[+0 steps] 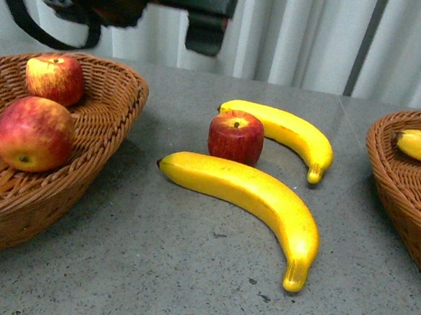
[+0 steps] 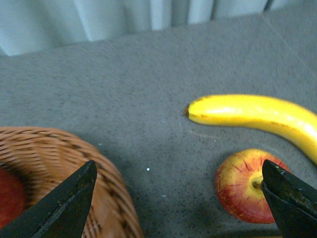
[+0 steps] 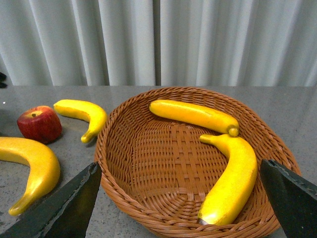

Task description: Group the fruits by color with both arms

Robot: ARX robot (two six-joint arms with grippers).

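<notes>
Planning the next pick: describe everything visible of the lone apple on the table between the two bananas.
The apple is round, glossy and plastic-looking, deep red with a yellow patch around its short brown stem. It stands upright on the grey table, stem up. The rear banana lies just behind it, with a gap; the front banana lies close before it. Nothing grips it.

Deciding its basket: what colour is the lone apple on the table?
The apple is red with yellow streaks; the left wrist view shows it best.
</notes>
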